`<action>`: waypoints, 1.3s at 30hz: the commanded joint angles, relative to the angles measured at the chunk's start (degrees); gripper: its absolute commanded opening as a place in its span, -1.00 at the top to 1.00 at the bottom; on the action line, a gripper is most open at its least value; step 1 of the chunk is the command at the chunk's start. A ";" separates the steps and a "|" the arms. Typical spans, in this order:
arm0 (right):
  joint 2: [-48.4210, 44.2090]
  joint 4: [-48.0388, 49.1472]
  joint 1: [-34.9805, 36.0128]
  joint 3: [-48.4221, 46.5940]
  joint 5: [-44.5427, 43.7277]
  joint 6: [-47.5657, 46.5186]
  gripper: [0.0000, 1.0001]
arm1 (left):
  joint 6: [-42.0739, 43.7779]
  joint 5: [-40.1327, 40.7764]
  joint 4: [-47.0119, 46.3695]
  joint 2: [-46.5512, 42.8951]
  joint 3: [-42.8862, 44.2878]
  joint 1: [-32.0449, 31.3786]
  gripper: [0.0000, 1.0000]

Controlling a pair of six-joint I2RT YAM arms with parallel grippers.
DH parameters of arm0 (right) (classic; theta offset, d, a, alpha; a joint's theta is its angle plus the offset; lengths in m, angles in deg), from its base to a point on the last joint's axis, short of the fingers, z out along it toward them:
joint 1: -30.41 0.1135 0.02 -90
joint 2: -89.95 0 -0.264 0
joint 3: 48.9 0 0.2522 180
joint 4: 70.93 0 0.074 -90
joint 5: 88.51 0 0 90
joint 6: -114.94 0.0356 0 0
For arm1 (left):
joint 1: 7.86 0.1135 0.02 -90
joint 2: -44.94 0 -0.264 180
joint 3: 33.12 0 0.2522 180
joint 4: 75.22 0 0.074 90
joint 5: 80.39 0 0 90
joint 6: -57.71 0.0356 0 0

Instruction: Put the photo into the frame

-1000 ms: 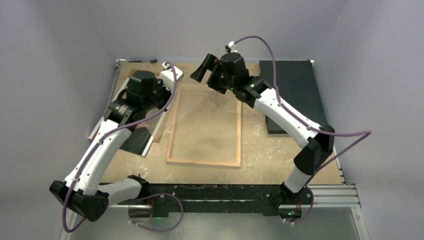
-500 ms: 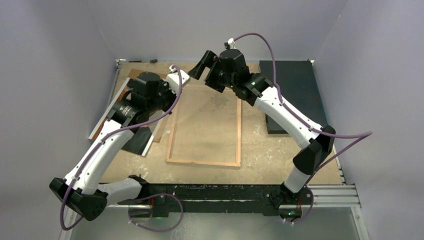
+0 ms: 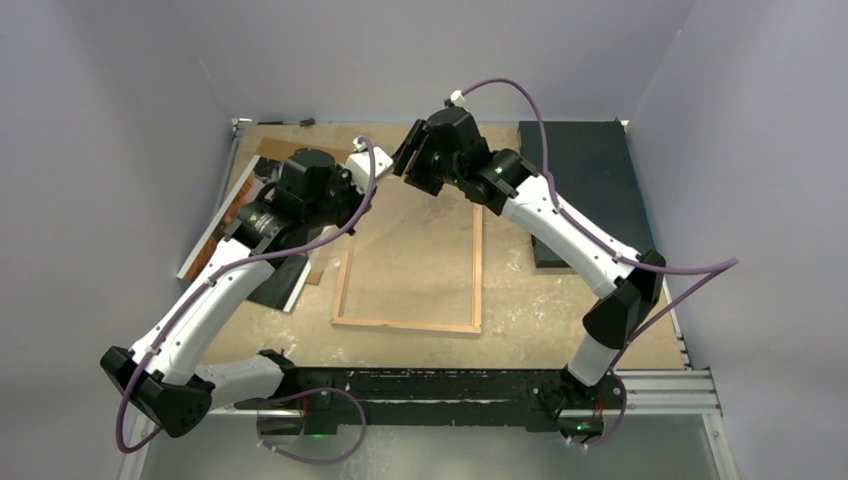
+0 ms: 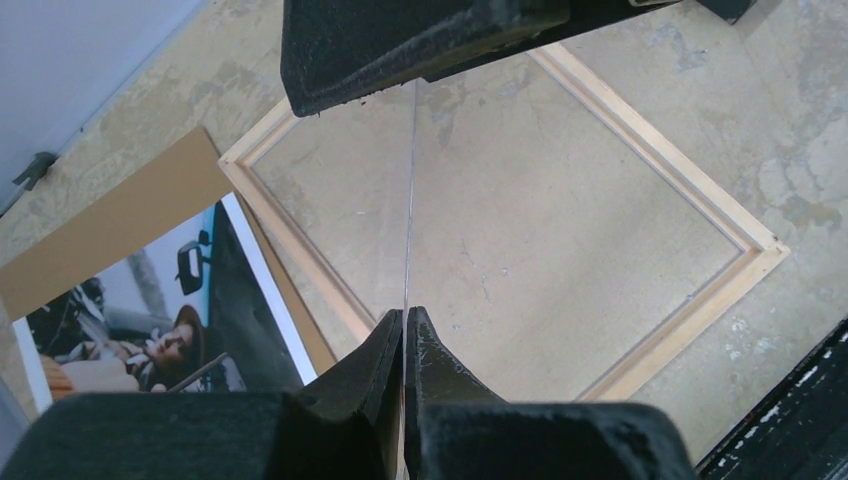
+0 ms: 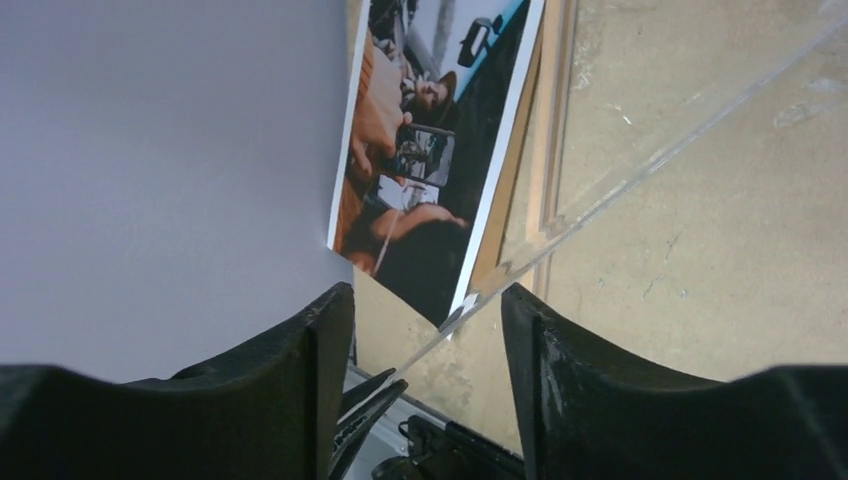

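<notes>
Top view: the thin light-wood rectangular frame (image 3: 478, 262) lies back-up on your table (image 3: 560, 300), the glossy dark photo print (image 3: 270, 283) just left of it.
Left wrist: your left pincer (image 4: 404, 330) is clamped shut on the clear pane (image 4: 410, 200), seen edge-on. Right wrist: your right pincer (image 5: 425, 300) stands apart astride that pane's corner.

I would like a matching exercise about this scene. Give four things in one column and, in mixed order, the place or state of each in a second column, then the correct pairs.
Things
1. clear pane
2. frame
3. photo
4. black mat

Places or states
A. flat in the middle of the table, light wood side up
B. at the far right of the table
C. pinched at its edge by the shut left gripper
D. lying flat, left of the frame

Pairs: 1-C, 2-A, 3-D, 4-B
</notes>
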 commanded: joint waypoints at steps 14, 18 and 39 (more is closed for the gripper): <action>-7.27 -2.37 0.55 8.13 -5.96 2.52 1.00 | -3.36 -10.65 -2.28 -1.42 -0.15 -1.82 0.90; -9.74 -1.95 0.53 11.21 -6.17 2.45 1.00 | -3.93 -14.36 -0.85 -1.96 1.02 -1.83 0.07; -13.64 -3.30 -0.14 10.11 -1.04 -20.31 1.00 | -3.00 -10.48 1.48 4.31 10.36 18.98 -0.94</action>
